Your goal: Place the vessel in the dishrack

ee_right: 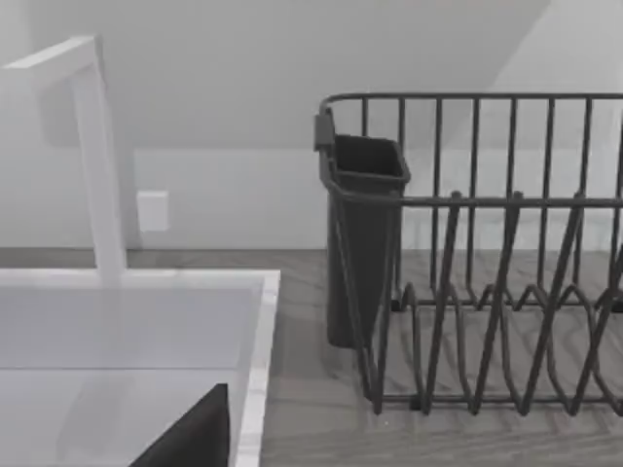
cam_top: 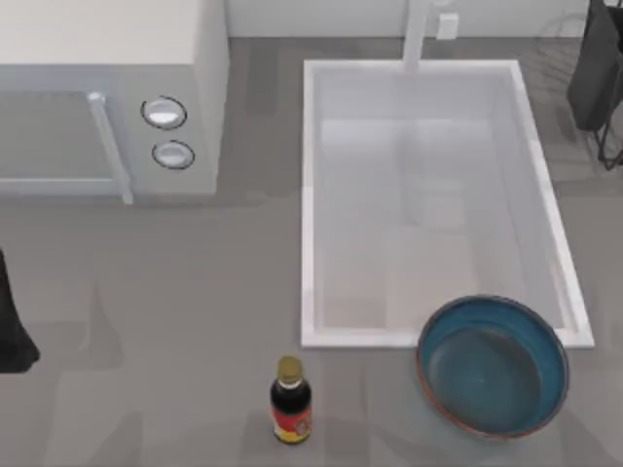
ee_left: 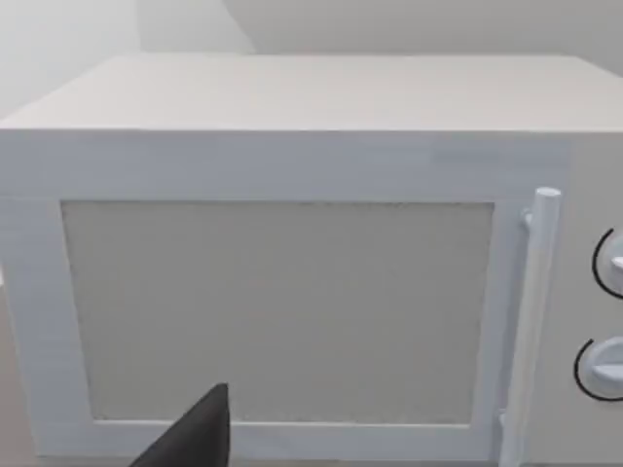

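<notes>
The vessel (cam_top: 494, 365), a wide shallow teal-blue bowl with a reddish-brown rim, sits upright on the grey counter at the front right, just touching the sink's front right corner. The dishrack (ee_right: 487, 292), made of thin dark wires with a dark cutlery cup at its end, stands to the right of the sink; in the top view the dishrack (cam_top: 599, 73) shows in part at the back right corner. My left gripper (cam_top: 12, 336) is a dark shape at the left edge, far from the bowl. A dark part of my right gripper (ee_right: 195, 438) points toward the sink and rack.
A white sink basin (cam_top: 545, 185) with a faucet (cam_top: 417, 34) fills the middle right. A white microwave (cam_top: 117, 97) stands at the back left, facing my left wrist camera. A small dark sauce bottle (cam_top: 290, 401) with a yellow cap stands at the front, left of the bowl.
</notes>
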